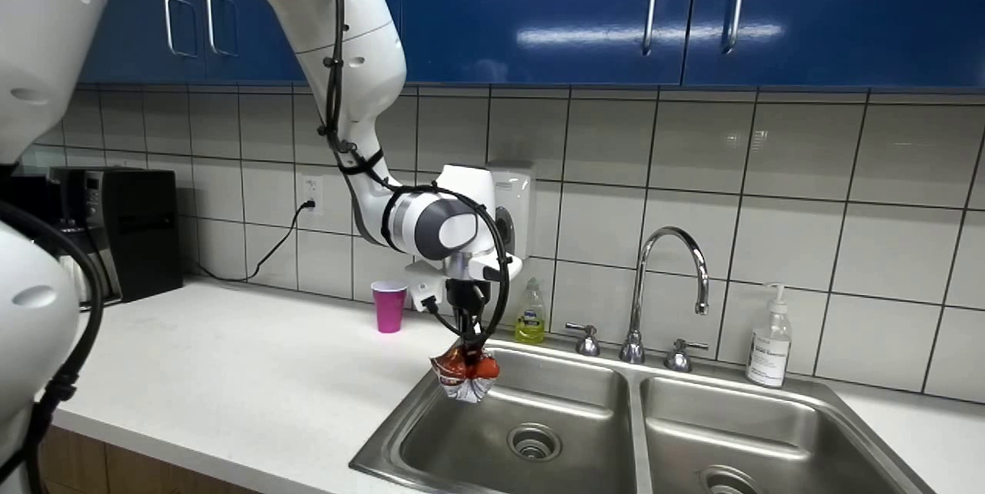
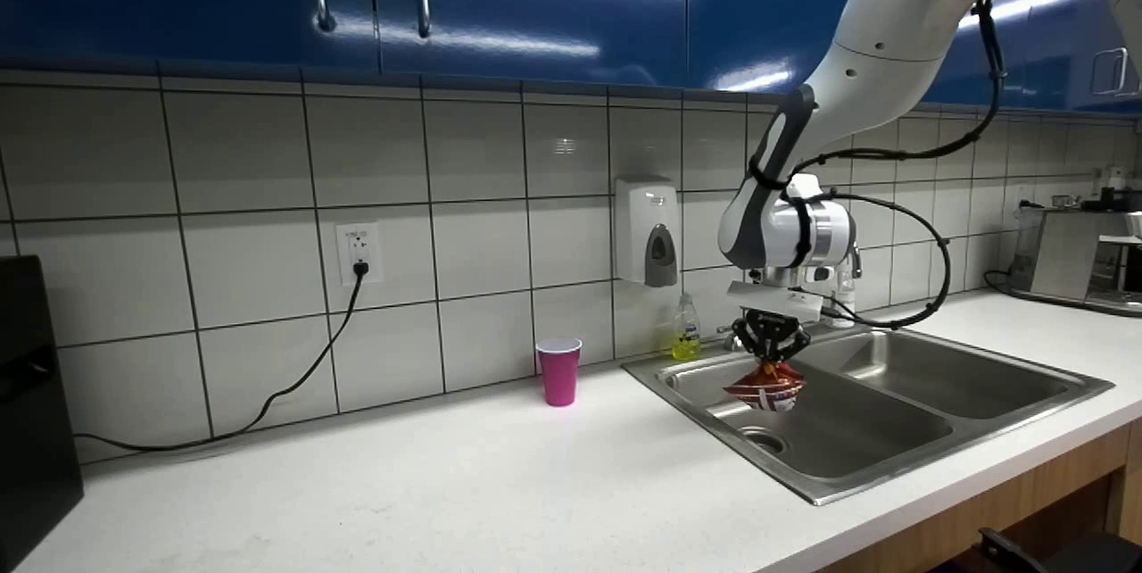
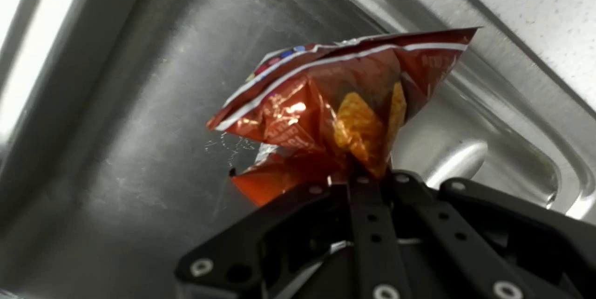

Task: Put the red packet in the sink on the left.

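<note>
I find my jaws clamped on the shiny crinkled red packet [image 3: 326,98], held above the left basin [image 1: 577,409] of the 2-basin steel sink [image 1: 375,454]. Left of it, a pink tapered cup [image 1: 389,311] stands on the white bench [image 1: 231,355].

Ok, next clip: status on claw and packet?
Claw shut on packet. Held over left sink, not yet released. Nothing visibly in the way of lowering.
</note>
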Robot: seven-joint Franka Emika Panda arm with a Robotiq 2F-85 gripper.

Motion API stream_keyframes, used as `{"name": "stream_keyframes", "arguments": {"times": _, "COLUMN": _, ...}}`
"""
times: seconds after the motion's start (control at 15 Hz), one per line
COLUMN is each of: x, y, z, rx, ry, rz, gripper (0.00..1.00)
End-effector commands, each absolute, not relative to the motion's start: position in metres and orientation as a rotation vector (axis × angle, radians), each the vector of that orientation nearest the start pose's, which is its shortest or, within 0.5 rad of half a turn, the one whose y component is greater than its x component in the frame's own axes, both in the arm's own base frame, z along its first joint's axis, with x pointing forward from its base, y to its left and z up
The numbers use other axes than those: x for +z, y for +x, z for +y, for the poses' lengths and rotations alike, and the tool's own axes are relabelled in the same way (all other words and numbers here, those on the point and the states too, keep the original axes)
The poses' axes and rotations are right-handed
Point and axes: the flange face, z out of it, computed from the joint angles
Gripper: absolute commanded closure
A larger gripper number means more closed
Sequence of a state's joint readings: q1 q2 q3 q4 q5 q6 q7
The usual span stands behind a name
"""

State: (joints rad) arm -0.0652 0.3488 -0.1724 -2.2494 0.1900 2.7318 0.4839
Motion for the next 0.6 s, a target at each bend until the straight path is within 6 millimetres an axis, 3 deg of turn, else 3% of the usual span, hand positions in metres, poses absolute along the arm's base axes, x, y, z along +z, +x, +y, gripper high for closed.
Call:
{"name": "stream_keyframes", "arguments": {"times": 0.0, "x": 0.218, "y": 0.526, "z": -0.162, "rx": -0.237, "ry": -2.758, "rz": 1.358, "gripper": 1.00}}
{"name": "stream_keyframes", "arguments": {"times": 0.53, "x": 0.173, "y": 0.517, "z": -0.191, "rx": -0.225, "ry": -2.706, "rz": 1.445, "gripper": 1.00}}
